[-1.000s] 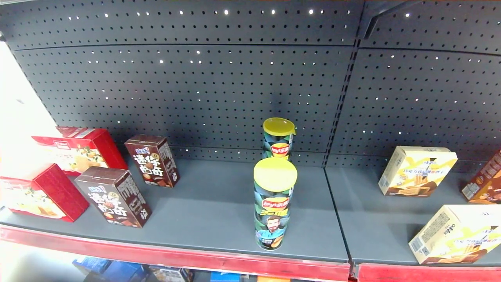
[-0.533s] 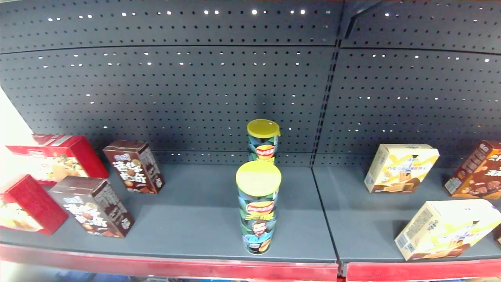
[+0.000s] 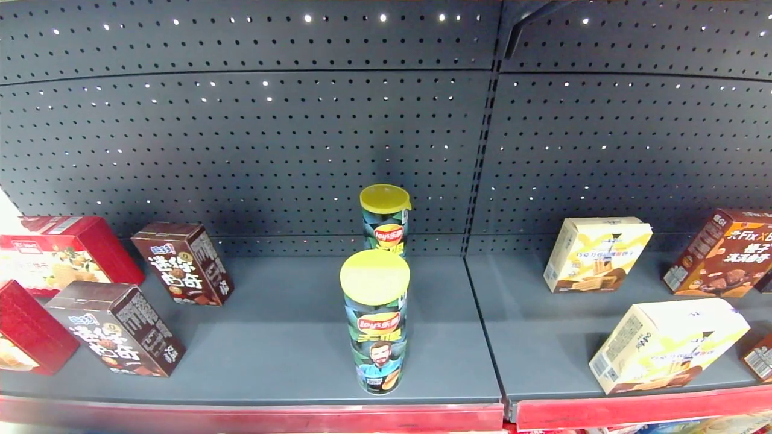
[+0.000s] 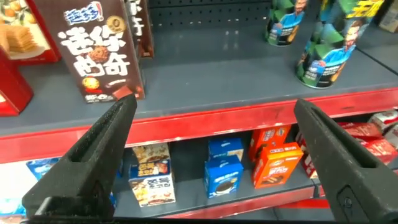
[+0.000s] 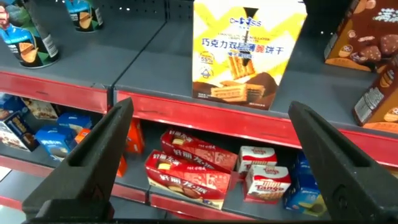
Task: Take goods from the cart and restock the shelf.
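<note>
At the far left of the shelf (image 3: 289, 337) we see two red boxes, a rear red box (image 3: 60, 253) near the pegboard panel (image 3: 271, 150) and a front red box (image 3: 24, 337) near the red rail (image 3: 253, 416) along the shelf's edge. Just to their right stand two brown boxes, both upright and turned at an angle: the front brown box (image 3: 117, 328) close to the rail and the rear brown box (image 3: 184, 262) farther back. Well apart from these, near the middle, the front can (image 3: 377, 325) stands upright with its yellow lid on, and the rear can (image 3: 385, 220) stands directly behind it against the panel. Past the divider, on the right-hand section, we find a rear cream box (image 3: 594, 253) and a front cream box (image 3: 669, 343), the latter close to the edge. A brown-orange box (image 3: 718, 250) stands at the far right, level with the rear cream box. The left gripper (image 4: 214, 104) is in front of the shelf at about rail height, its jaws spread wide with nothing between them, and blue packs (image 4: 224, 174) and orange packs (image 4: 277, 165) show on the lower shelf beyond it. The right gripper (image 5: 211, 106) faces the front cream box, its jaws likewise spread wide and unloaded, with red packs (image 5: 193, 168) on the lower shelf beyond.
</note>
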Robot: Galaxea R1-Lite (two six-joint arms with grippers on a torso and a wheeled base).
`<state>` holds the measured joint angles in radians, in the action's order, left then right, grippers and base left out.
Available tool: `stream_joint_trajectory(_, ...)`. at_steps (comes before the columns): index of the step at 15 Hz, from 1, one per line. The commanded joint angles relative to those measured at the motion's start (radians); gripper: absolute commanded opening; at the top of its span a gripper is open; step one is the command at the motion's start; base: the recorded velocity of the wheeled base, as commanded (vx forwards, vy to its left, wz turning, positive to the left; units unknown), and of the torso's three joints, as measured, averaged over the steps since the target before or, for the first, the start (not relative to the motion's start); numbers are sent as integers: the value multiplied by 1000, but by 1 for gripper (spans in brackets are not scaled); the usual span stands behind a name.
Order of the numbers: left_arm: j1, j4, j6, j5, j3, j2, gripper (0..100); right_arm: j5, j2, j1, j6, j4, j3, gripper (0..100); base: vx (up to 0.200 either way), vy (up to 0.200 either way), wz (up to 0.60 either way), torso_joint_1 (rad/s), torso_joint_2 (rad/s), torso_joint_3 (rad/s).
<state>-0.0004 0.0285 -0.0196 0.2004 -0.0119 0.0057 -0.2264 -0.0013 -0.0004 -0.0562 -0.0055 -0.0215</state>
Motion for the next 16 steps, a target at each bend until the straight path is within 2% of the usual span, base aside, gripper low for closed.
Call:
stream_joint_trajectory(1,0,1,0,5,0,2,100,-1,1,0,-1,-1,0,100,0,200,0,-7,-2,2)
stream_joint_trajectory(3,0,1,-3,19,0,2,100,-1,1,0,-1,-1,0,100,0,200,0,-2,-2,-2)
stream_joint_trajectory(12,0,1,-3,19,0,2,100,-1,1,0,-5,-1,0,100,0,0,0,0,0,0)
stream_joint_trajectory(14,0,1,-5,19,0,2,100,-1,1,0,-5,-1,0,100,0,200,0,5,0,5)
stream_joint_trajectory(16,0,1,-5,19,0,2,100,-1,1,0,-5,-1,0,100,0,0,0,0,0,0)
